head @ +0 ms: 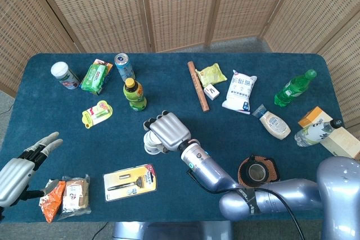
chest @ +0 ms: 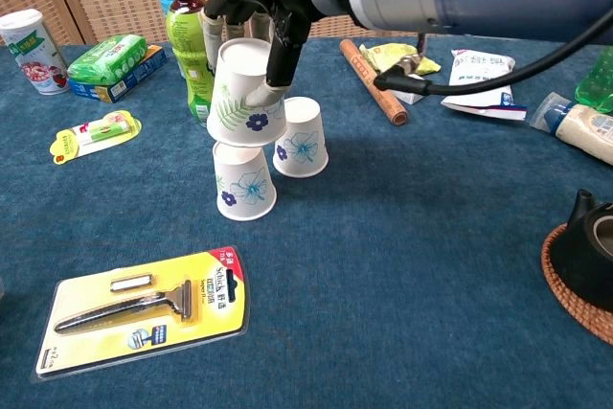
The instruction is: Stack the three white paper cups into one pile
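Two white paper cups stand upside down near the table's middle. My right hand grips the leaf-printed cup from above, slightly tilted, its rim just over the top of a blue-flower cup that stands on the cloth. The other standing cup stands right beside them, a little further back. In the head view my right hand covers the cups, with only a white edge of a cup showing. My left hand hangs at the table's near left edge, fingers spread, holding nothing.
A green tea bottle stands just behind the cups. A razor pack lies in front of them. A wooden stick, snack bags and bottles lie toward the right, and a black teapot on a woven coaster sits at the near right.
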Controlling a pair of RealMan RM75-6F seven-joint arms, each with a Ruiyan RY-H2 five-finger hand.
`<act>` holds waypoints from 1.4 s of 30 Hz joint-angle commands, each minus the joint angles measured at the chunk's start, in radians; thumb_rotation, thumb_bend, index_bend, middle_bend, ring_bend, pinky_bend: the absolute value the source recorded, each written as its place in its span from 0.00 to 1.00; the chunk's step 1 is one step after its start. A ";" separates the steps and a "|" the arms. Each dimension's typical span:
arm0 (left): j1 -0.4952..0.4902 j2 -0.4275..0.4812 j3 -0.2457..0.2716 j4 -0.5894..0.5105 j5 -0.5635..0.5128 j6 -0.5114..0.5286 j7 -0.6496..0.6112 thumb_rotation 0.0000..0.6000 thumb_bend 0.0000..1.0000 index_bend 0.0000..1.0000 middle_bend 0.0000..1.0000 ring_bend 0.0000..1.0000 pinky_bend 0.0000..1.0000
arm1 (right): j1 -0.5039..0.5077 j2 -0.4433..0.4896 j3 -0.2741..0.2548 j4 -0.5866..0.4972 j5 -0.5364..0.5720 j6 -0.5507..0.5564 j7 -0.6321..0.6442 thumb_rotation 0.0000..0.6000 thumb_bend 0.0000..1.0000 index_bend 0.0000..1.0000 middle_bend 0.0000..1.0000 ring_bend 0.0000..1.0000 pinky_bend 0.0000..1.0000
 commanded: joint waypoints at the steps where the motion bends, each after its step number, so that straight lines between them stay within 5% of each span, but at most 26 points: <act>1: -0.001 0.001 -0.001 0.001 -0.003 0.000 -0.002 1.00 0.37 0.04 0.00 0.00 0.15 | 0.017 -0.015 0.001 0.012 0.026 0.014 -0.012 1.00 0.32 0.32 0.41 0.39 0.30; 42: 0.000 0.014 -0.001 0.019 0.005 0.006 -0.047 1.00 0.37 0.04 0.00 0.00 0.15 | 0.137 -0.129 -0.041 0.112 0.180 0.068 -0.104 1.00 0.32 0.27 0.39 0.39 0.30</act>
